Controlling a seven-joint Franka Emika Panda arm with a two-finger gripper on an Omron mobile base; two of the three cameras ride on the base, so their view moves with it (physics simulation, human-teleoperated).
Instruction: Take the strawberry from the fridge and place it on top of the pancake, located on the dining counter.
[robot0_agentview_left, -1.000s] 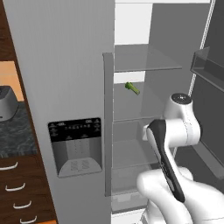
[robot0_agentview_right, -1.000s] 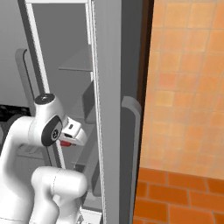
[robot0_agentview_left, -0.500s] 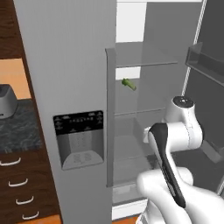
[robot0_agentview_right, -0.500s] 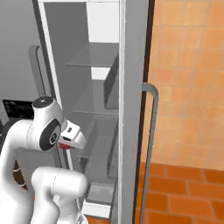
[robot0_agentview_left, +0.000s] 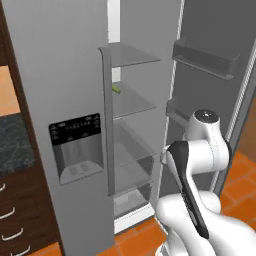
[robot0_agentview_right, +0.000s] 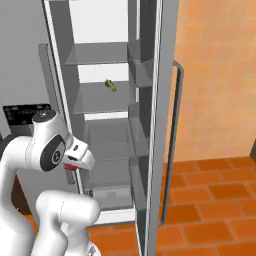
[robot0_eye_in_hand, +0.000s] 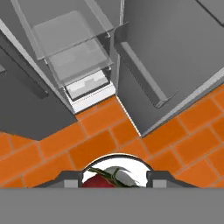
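floor: orange tile (robot0_agentview_right: 215, 200) | wall: orange-tan tiles (robot0_agentview_right: 215, 75) | left: dark-topped counter (robot0_agentview_left: 15, 145), wood drawers (robot0_agentview_left: 20, 215)

Looking down past the gripper (robot0_eye_in_hand: 114, 180): the strawberry (robot0_eye_in_hand: 97, 181), red with green leaves, sits between the fingers, held. Below lies orange tiled floor (robot0_eye_in_hand: 105, 135). The fridge (robot0_eye_in_hand: 74, 52) stands open, glass shelves stacked above a pale bottom drawer (robot0_eye_in_hand: 89, 85). Its open door (robot0_eye_in_hand: 175, 57) swings right, carrying a grey door bin (robot0_eye_in_hand: 140, 72).

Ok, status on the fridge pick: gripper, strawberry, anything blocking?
Gripper shut on strawberry, pointing down over the orange floor. Fridge door open, green vegetable on shelf. Nothing blocking.
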